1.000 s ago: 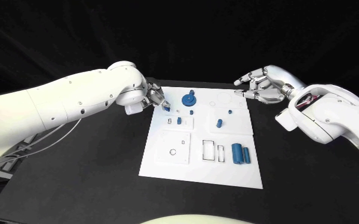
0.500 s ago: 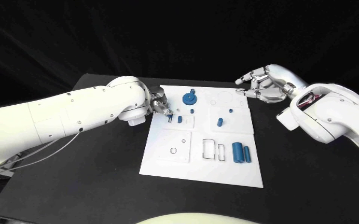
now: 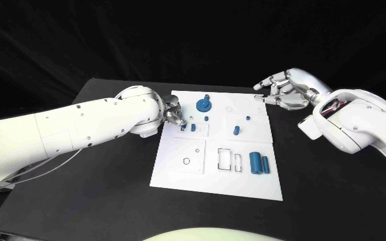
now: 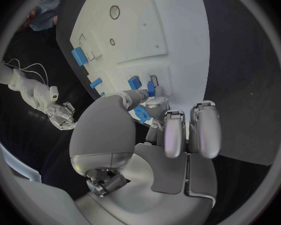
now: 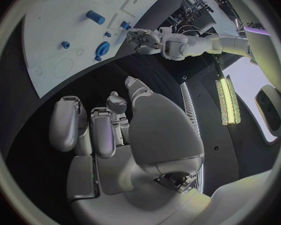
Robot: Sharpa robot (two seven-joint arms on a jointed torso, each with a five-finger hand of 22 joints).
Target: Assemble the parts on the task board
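The white task board (image 3: 181, 169) lies in the middle of the black table. On it are a round blue part (image 3: 204, 106), several small blue pieces such as one near the middle (image 3: 236, 131), and two blue cylinders (image 3: 257, 164). My left hand (image 3: 171, 115) hovers over the board's far left edge. It pinches a small blue part (image 4: 141, 115) between thumb and finger, just above the board (image 4: 153, 30) and beside seated blue pieces (image 4: 150, 88). My right hand (image 3: 281, 93) hangs off the board's far right corner, fingers loosely bent, holding nothing.
Black table surrounds the board on all sides. The near left part of the board has a small round hole (image 3: 187, 163), and the near middle has rectangular slots (image 3: 225, 160). The right wrist view shows the board (image 5: 59, 35) and my left hand (image 5: 143, 39) beyond it.
My left hand has shifted a little nearer and lower along the board's left edge, its arm swinging in. The right hand has barely moved.
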